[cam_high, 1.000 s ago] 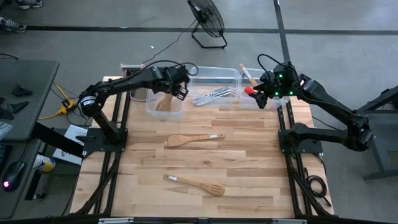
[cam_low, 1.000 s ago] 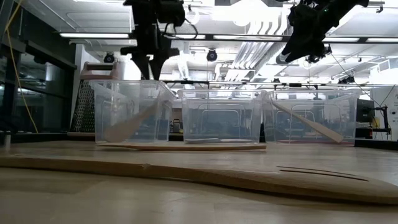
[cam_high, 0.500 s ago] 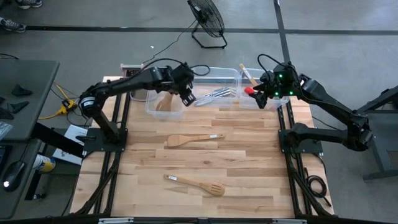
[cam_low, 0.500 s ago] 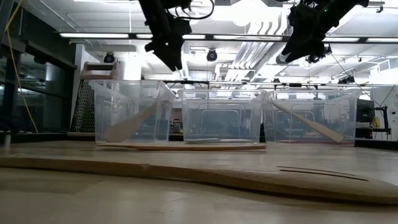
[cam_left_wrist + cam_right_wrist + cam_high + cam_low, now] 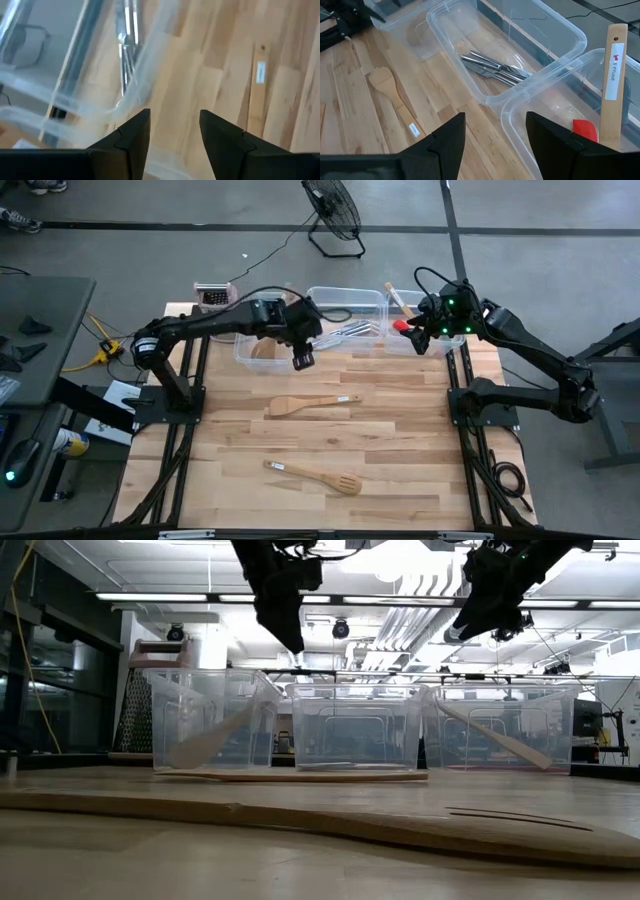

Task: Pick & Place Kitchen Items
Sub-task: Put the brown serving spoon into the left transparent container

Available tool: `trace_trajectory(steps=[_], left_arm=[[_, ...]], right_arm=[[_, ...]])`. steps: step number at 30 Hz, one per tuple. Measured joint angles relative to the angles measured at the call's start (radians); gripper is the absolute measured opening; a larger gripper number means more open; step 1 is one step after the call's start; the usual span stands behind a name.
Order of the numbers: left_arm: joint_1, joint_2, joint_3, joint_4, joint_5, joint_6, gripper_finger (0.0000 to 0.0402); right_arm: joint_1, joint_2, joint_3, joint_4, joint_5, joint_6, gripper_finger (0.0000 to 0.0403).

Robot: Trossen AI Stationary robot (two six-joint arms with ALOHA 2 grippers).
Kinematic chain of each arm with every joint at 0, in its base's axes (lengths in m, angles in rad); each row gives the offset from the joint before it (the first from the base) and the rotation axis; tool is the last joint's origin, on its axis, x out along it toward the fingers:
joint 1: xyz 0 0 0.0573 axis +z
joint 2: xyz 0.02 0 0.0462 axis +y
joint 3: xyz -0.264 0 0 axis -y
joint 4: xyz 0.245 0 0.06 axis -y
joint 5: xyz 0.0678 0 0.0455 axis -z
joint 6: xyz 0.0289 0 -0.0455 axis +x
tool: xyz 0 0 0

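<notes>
Since a second ago the left end effector (image 5: 303, 358) has been swung off the left tub (image 5: 262, 348) toward the worktop (image 5: 400, 470), fingers parted and empty, presumably for the next utensil. Nearest lies a slotted spatula (image 5: 312, 476), then a wooden spatula (image 5: 311, 404). Farther back, the right end effector (image 5: 421, 340) is held open, empty, over the right tub (image 5: 444, 340), where a red spatula (image 5: 585, 131) is stored.

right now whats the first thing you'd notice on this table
Three clear tubs line the table's far edge, the middle one holding silvery cutlery. Both arms hang there: the left gripper open just in front of the tubs, the right gripper open over the right tub. Two wooden utensils lie mid-table.
</notes>
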Motion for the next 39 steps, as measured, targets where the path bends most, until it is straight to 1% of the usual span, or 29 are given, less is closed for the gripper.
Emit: trace_trajectory(steps=[2,5,11,13,17,29,32,36,39], left_arm=[[-0.013,0.01,0.0,-0.002,0.012,0.04,0.0174],[-0.032,0.025,0.0,0.001,0.015,0.056,0.0187],[-0.043,0.034,0.0,0.003,0.03,0.033,0.0233],[-0.043,0.034,0.0,-0.004,0.053,0.03,0.0247],[-0.051,0.057,0.0,-0.001,0.083,0.006,0.0265],[-0.116,0.105,-0.003,0.061,0.092,-0.016,0.0267],[-0.13,0.134,-0.014,0.075,0.091,-0.015,0.0267],[-0.142,0.17,-0.013,0.09,0.124,-0.016,0.0267],[-0.155,0.203,-0.013,0.07,0.157,-0.012,0.0267]], right_arm=[[0.0,0.0,0.0,-0.001,0.0,0.0,0.02],[0.0,0.0,0.0,-0.009,0.0,-0.001,0.02],[0.0,0.0,0.0,-0.021,-0.001,-0.003,0.02],[0.0,0.0,0.0,-0.022,-0.001,-0.003,0.02],[0.0,0.0,0.0,-0.022,-0.001,-0.004,0.02],[0.001,0.0,0.0,-0.023,-0.005,-0.023,0.02],[0.001,0.0,0.0,-0.022,-0.005,-0.023,0.02],[0.001,0.0,0.0,-0.023,-0.005,-0.02,0.02],[0.001,0.0,0.0,-0.021,-0.002,-0.019,0.02]])
